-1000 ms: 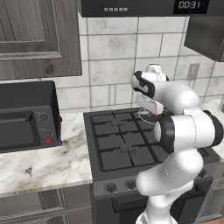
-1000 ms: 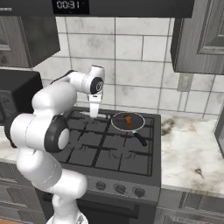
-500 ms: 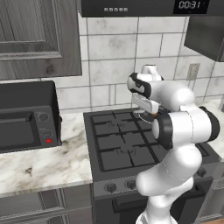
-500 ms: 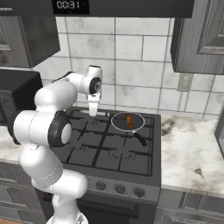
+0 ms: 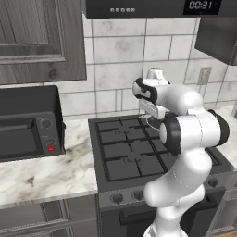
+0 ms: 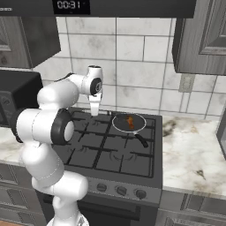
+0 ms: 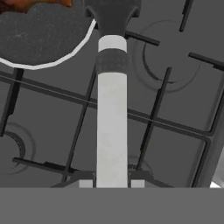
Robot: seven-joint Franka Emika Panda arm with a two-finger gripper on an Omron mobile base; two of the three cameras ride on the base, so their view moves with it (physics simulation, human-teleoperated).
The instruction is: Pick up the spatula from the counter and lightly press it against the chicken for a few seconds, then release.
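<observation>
Spatula (image 7: 112, 131) is pinched in the claw (image 7: 112, 183), blade reaching ahead over the pan (image 7: 43, 43) rim.

Spatula (image 7: 112, 109) blade tip and most of the chicken (image 7: 39, 2) beyond the hand view's top edge; pan (image 7: 43, 39) rim in view.

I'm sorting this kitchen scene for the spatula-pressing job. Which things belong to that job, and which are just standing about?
Belong to the job:
- spatula, held in the shut pincer
- chicken
- pan holding the chicken

Just standing about:
- stove under the pan
- toaster oven on the counter
- wall outlet
</observation>
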